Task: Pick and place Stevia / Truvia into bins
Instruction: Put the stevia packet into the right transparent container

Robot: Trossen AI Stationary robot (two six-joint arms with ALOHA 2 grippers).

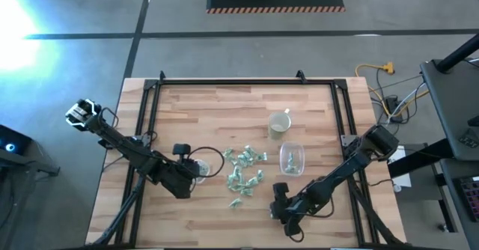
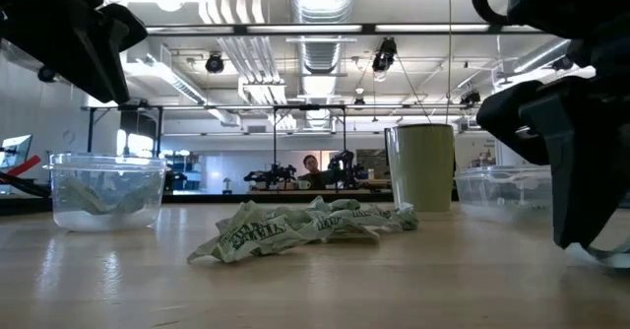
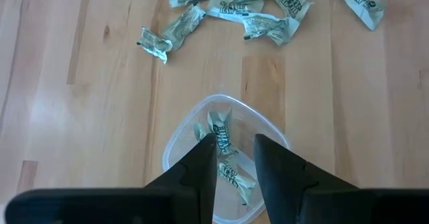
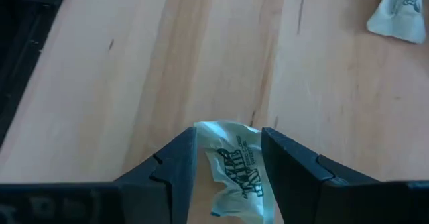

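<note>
Right hand [image 4: 228, 174]: low over the near right of the bench [image 1: 194, 227], fingers spread, one Truvia packet [image 4: 236, 170] lying between them on the wood. Whether the fingers touch the packet cannot be told; it is not lifted.

Left hand [image 3: 234, 163]: poised over the round bin [image 3: 181, 140] at near left, fingers part-spread, nothing pinched. Several packets lie in that bin below it.

Rounded-rectangular bin [image 1: 292, 159]: right of centre, beyond the right hand; holds a few packets.

Loose pile of packets [image 1: 245, 174]: mid-bench, between the two bins, plus a stray one [image 1: 235, 203] nearer the front edge.

Cream mug [image 1: 279, 123]: far side of the rectangular bin, not in use.

Progress, as judged: part done. Both bins are started; most of the packets, the pile included, are still to be sorted.
</note>
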